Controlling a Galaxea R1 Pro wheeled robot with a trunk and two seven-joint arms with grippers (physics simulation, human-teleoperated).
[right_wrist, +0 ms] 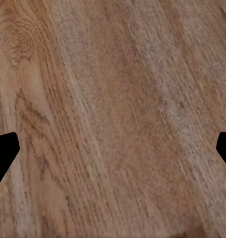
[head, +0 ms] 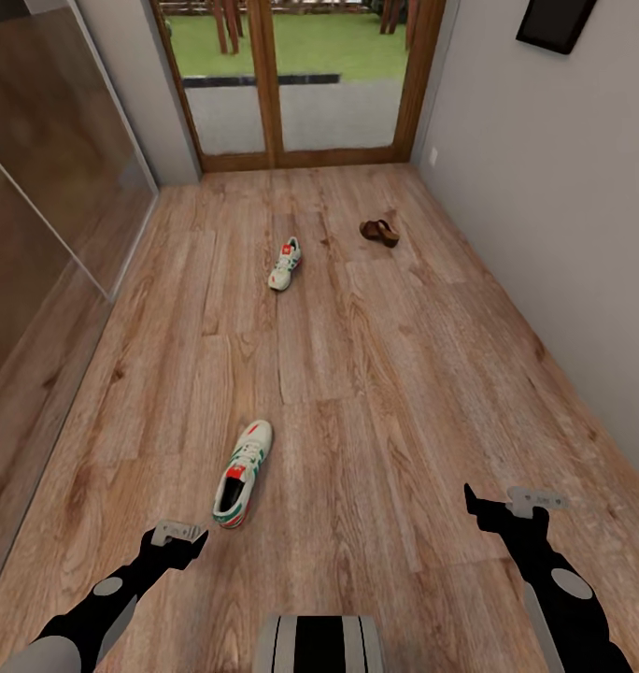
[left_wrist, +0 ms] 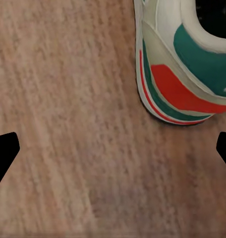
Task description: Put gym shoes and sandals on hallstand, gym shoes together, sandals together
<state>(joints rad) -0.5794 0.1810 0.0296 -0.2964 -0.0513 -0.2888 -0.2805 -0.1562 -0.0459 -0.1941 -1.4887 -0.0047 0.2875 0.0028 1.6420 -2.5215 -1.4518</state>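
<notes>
Both pincers gaped wide, empty: the left pincer [head: 177, 533] just beside the near gym shoe [head: 242, 473], the right pincer [head: 516, 502] well apart from it.

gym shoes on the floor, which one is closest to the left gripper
The near gym shoe, lying just ahead of the left gripper, its heel toward the robot. The other gym shoe lies far up the corridor floor, near the sandals.

Matt wood-grain corridor floor [head: 376, 393]; leather sandal [head: 379, 232]
</notes>
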